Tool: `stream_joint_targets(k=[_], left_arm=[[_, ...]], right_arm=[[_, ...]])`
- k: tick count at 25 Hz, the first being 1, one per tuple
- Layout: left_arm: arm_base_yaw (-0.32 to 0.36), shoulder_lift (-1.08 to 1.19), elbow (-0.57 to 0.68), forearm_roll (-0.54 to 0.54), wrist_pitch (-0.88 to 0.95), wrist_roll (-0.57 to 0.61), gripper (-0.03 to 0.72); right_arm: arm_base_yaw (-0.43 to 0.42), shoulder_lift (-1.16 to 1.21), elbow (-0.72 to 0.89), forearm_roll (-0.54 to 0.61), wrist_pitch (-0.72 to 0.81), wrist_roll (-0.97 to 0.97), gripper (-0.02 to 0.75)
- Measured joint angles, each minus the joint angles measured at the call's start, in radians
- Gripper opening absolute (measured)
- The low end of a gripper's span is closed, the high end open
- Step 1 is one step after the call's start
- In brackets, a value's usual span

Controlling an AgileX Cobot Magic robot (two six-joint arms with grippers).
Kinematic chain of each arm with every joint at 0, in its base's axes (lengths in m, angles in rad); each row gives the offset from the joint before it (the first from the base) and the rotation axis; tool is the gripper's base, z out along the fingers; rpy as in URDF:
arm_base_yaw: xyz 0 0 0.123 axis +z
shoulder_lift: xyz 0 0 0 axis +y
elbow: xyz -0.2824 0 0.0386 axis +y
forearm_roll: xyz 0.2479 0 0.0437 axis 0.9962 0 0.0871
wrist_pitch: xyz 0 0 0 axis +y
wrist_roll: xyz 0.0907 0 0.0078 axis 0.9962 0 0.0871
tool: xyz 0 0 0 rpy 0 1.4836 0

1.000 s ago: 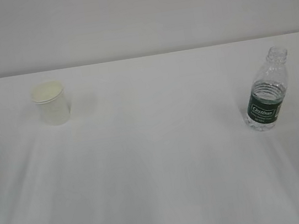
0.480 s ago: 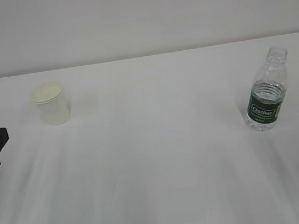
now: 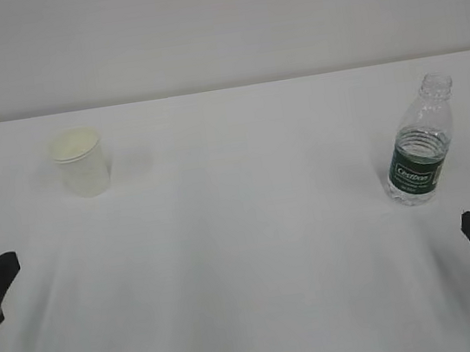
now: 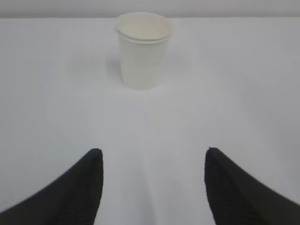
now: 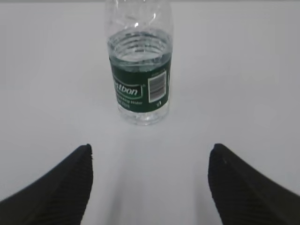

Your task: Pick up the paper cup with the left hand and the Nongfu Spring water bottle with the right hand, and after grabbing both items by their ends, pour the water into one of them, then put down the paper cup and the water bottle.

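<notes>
The paper cup (image 4: pixel 143 49) stands upright on the table (image 3: pixel 251 226), straight ahead of the left gripper (image 4: pixel 152 187), centred between its spread jaws but well apart. The water bottle (image 5: pixel 139 65) stands likewise ahead of the spread, empty right gripper (image 5: pixel 150 185).

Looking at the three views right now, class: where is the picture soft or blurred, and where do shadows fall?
Left wrist view: paper cup slightly soft, faint shadow at its left. Right wrist view: bottle label readable, near fingers blurred. Exterior view: even light, white table nearly washed out.
</notes>
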Motion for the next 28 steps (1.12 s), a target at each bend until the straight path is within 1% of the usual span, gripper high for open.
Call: stream_joint_targets(k=[3, 8, 11, 19, 28], left_arm=[[0.000, 0.091, 0.042, 0.012, -0.089, 0.000, 0.484], [0.000, 0.222, 0.082, 0.044, -0.104, 0.000, 0.484], [0.000, 0.244, 0.083, 0.056, -0.105, 0.000, 0.484], [0.000, 0.244, 0.020, 0.043, -0.111, 0.000, 0.484], [0.000, 0.274, -0.092, 0.039, -0.111, 0.000, 0.482]], right_arm=[[0.000, 0.022, 0.008, -0.013, -0.007, 0.014, 0.574], [0.000, 0.024, 0.011, -0.023, -0.015, 0.014, 0.574], [0.000, 0.024, 0.011, -0.026, -0.015, 0.014, 0.574], [0.000, 0.024, -0.009, -0.030, -0.017, 0.014, 0.574], [0.000, 0.028, -0.061, -0.024, -0.018, 0.004, 0.574]])
